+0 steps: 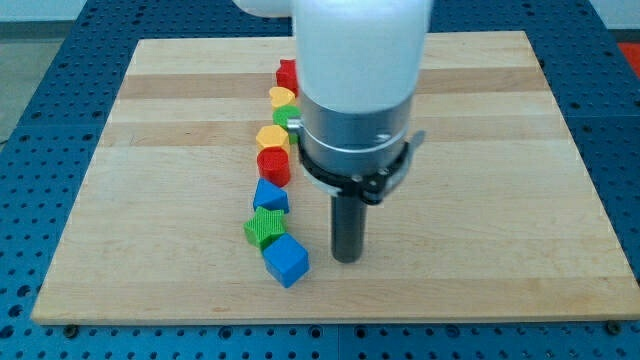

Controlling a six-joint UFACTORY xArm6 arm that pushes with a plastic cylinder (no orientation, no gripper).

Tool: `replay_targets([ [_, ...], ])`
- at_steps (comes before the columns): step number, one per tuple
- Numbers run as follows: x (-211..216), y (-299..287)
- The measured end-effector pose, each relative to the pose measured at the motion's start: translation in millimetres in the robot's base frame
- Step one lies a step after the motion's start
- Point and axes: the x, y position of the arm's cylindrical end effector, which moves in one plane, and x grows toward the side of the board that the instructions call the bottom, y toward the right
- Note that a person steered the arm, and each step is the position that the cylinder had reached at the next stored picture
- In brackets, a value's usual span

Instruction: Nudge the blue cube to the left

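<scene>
The blue cube (287,261) lies on the wooden board (480,200), lowest in a line of blocks near the view's bottom centre. My tip (347,258) stands on the board just to the right of the blue cube, a small gap apart. A green block (265,228) touches the cube at its upper left.
Above the green block the line runs up the view: a blue block (270,196), a red cylinder (273,166), a yellow block (271,137), a green block (285,117) partly hidden by the arm, a yellow block (283,97) and a red block (288,74).
</scene>
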Motion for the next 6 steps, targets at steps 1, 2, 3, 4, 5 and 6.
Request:
replay_targets([
  [1, 24, -16],
  [2, 38, -36],
  [3, 53, -39],
  [4, 64, -59],
  [5, 57, -29],
  [6, 22, -11],
])
